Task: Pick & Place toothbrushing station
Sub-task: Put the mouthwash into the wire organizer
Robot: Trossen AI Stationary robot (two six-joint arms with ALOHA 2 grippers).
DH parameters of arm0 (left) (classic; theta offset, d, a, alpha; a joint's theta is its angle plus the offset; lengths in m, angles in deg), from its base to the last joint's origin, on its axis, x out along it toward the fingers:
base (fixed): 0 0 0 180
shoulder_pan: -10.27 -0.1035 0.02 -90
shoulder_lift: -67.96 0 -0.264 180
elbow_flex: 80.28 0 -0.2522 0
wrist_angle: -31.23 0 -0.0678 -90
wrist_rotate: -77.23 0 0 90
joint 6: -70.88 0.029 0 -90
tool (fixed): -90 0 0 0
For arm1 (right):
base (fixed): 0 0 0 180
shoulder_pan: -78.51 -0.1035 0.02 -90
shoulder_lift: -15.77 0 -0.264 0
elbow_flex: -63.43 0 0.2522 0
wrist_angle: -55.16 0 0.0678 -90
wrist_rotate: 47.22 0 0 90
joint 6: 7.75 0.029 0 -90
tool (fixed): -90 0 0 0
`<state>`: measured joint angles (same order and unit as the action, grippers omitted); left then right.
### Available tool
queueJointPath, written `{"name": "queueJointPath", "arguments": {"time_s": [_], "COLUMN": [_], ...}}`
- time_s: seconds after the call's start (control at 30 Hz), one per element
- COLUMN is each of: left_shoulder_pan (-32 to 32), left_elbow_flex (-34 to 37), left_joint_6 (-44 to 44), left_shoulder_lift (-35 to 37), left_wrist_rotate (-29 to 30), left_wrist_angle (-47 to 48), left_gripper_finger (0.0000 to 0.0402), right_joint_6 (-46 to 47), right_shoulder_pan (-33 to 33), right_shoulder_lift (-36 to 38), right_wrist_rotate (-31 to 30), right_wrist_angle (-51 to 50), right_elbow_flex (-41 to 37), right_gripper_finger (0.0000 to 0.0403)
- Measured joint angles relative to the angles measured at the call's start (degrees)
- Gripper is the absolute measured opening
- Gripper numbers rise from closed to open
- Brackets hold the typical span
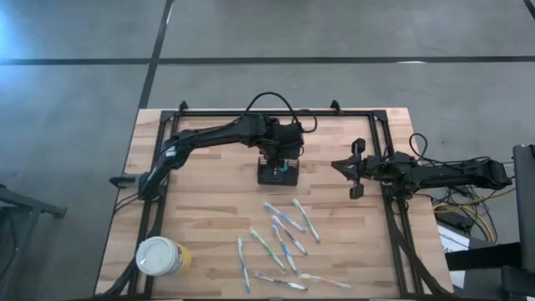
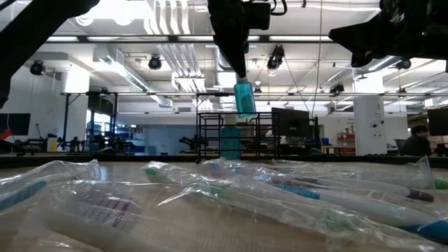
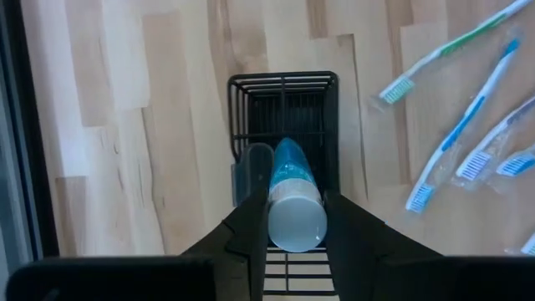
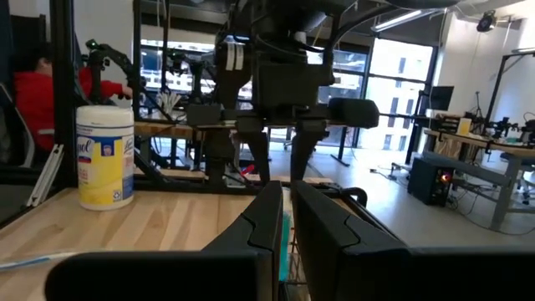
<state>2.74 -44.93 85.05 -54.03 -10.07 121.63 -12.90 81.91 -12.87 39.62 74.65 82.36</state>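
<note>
The toothbrushing station, a small black slatted holder (image 1: 277, 173) (image 3: 284, 79) (image 2: 210, 133), stands on its base at the middle of the wooden table. My left gripper (image 1: 284, 155) (image 3: 297, 242) (image 2: 238, 66) hangs right above it, shut on a teal tube with a white end (image 3: 292, 167) (image 2: 245, 98). In the low view a teal shape (image 2: 229, 138) also shows inside the holder. My right gripper (image 1: 353, 171) (image 4: 284, 226) waits shut at the table's right side, pointing level toward the holder. My left gripper pinches the tube's white upper end (image 3: 297, 221) between its two fingers, one on either side. The fingers come from above, pointing steeply down. The tube hangs nearly upright below them, its teal end (image 2: 246, 110) at the holder's open top; I cannot tell whether it touches the holder.
Several wrapped toothbrushes (image 1: 284, 238) (image 3: 468, 142) (image 2: 210, 196) lie loose on the table's near half. A round yellow canister with a white lid (image 1: 161, 257) (image 4: 104, 155) stands at the near left corner. A black frame (image 1: 276, 111) runs along the table's far edge and sides.
</note>
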Motion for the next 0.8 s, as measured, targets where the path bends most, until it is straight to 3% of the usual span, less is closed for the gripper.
{"name": "queueJointPath", "arguments": {"time_s": [0.8], "left_shoulder_pan": [0.0], "left_elbow_flex": [10.9], "left_joint_6": [4.1], "left_shoulder_lift": [0.0], "left_wrist_rotate": [0.0], "left_wrist_angle": [-7.5], "left_gripper_finger": [0.0096], "right_joint_6": [0.0], "right_shoulder_pan": [0.0], "right_shoulder_lift": [0.0], "right_wrist_rotate": [0.0], "right_wrist_angle": [0.0], "right_elbow_flex": [0.0], "right_gripper_finger": [0.0027]}}
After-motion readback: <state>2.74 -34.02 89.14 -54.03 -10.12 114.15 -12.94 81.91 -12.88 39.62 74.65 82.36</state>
